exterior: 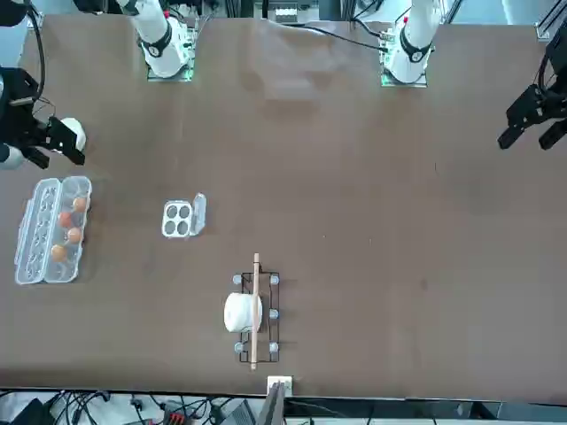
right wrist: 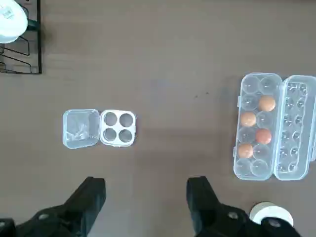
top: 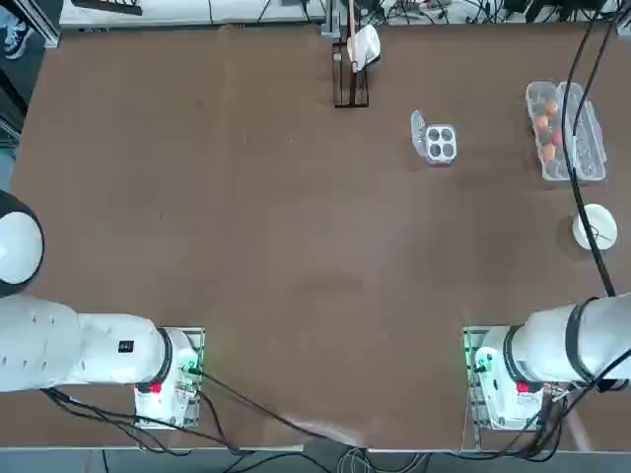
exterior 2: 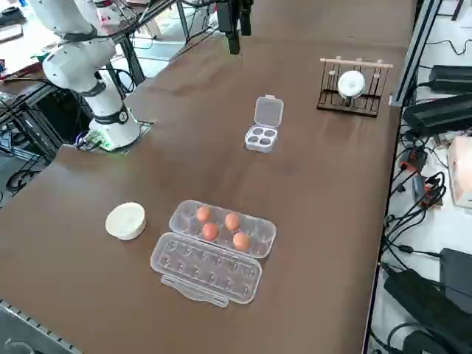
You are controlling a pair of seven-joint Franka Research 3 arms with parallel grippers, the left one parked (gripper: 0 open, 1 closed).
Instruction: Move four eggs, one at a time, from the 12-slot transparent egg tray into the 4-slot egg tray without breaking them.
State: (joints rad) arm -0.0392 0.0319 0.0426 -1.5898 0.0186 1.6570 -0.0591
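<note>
Several brown-orange eggs (right wrist: 248, 119) sit in the 12-slot transparent egg tray (right wrist: 256, 170), whose clear lid (right wrist: 298, 128) lies open beside it. That tray (top: 562, 169) (exterior: 58, 270) (exterior 2: 184, 217) is at the table's far right, with the eggs (top: 547, 126) (exterior: 69, 226) (exterior 2: 221, 227) spread over both rows. The 4-slot egg tray (right wrist: 117, 128) (top: 439, 141) (exterior: 180, 219) (exterior 2: 260, 136) stands nearer the middle with its cups empty and its flap open. My right gripper (right wrist: 146, 197) (exterior: 55, 152) hangs open and empty above the table, on the base side of both trays.
A white round bowl (top: 595, 227) (exterior: 75, 133) (exterior 2: 125, 220) (right wrist: 270, 213) rests close to the long tray, on the side toward the arm bases. At the table's far edge stands a dark wire rack (top: 352, 84) (exterior: 254, 350) (exterior 2: 352, 103) holding a white object.
</note>
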